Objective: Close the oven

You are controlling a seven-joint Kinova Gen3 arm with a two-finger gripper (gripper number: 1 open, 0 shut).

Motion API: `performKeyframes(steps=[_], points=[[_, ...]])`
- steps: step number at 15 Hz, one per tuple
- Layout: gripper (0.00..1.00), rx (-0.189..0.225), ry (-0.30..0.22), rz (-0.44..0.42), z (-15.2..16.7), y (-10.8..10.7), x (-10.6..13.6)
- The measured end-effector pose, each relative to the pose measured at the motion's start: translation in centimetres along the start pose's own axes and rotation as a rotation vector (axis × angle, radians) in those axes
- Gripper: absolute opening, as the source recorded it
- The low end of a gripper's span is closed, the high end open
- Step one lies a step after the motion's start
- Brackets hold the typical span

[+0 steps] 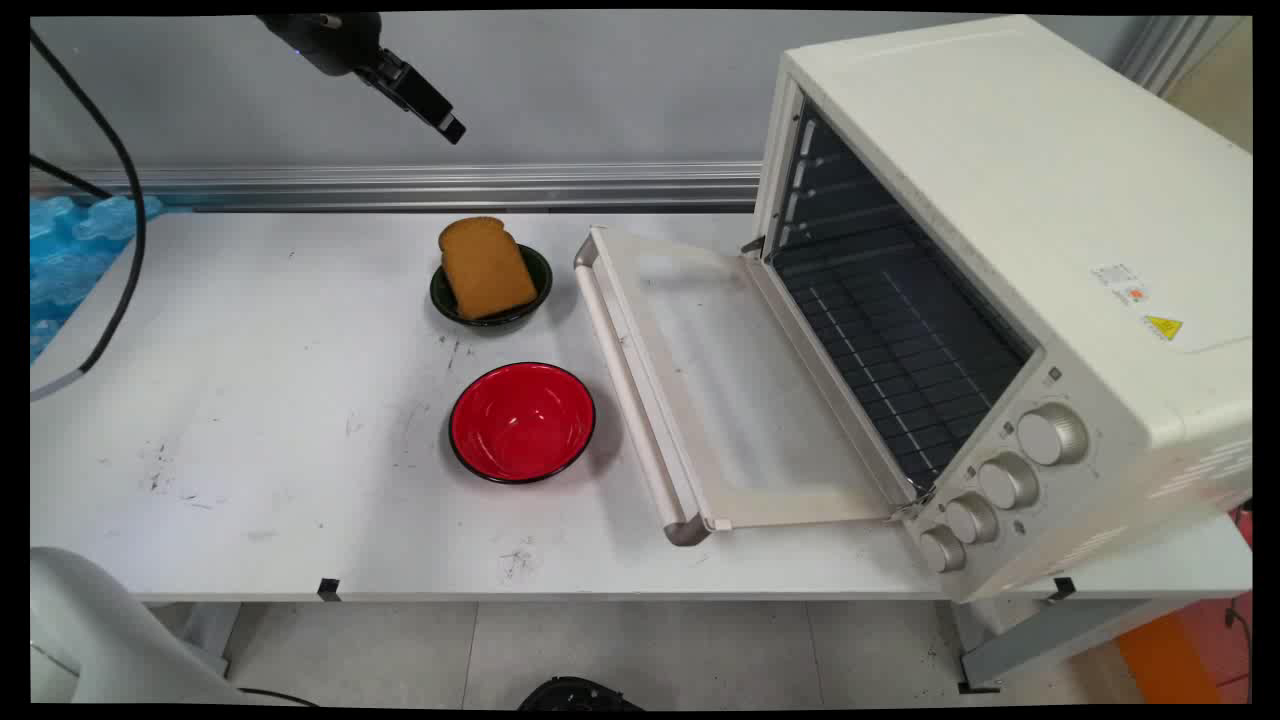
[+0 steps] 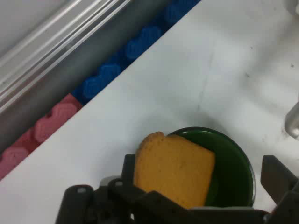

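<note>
Though agape, claw (image 1: pixel 452 128) above toast (image 1: pixel 486 267).

Plain grey wall (image 1: pixel 560 90) behind, with an aluminium rail (image 1: pixel 450 185) running along its foot. White table (image 1: pixel 250 450) scuffed with dark marks, black tape tabs on the near edge. Blue foam matting (image 1: pixel 70 250) off the left end; blue and pink in the hand view (image 2: pixel 60 116). Pale tiled floor (image 1: pixel 640 650) below, an orange patch (image 1: pixel 1170 660) at lower right. Even, soft light throughout.
</note>
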State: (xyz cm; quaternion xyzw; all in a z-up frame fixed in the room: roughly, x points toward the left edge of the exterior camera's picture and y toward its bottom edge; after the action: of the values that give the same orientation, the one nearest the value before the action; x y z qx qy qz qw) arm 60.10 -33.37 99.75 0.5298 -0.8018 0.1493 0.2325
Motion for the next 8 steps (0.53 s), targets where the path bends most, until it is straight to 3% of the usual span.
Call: performKeyframes(steps=[4,8], points=[[1.0,-0.025,-0.004,0.015,0.2,0.4,0.1],[1.0,-0.079,-0.01,0.093,0.1,1.8,-0.7]])
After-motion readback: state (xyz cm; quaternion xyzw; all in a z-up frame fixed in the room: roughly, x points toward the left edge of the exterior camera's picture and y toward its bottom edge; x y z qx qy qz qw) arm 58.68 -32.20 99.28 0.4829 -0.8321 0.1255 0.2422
